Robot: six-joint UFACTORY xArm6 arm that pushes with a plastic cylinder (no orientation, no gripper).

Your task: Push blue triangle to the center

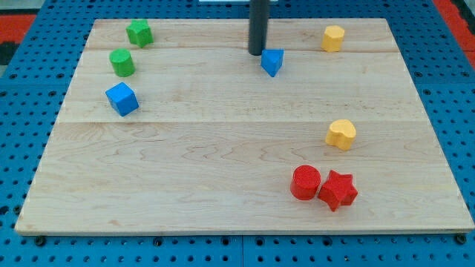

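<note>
The blue triangle (272, 61) lies on the wooden board (223, 148), in the upper middle, a little right of centre. My tip (257, 53) stands just to the triangle's upper left, close beside it; I cannot tell if they touch. The rod rises out of the view's top.
A blue cube (122, 99), a green cylinder (122, 62) and a green block (139, 33) sit at the upper left. A yellow block (334, 37) is at the upper right, a yellow heart (341, 134) at the right. A red cylinder (305, 182) and a red star (338, 190) touch at the lower right.
</note>
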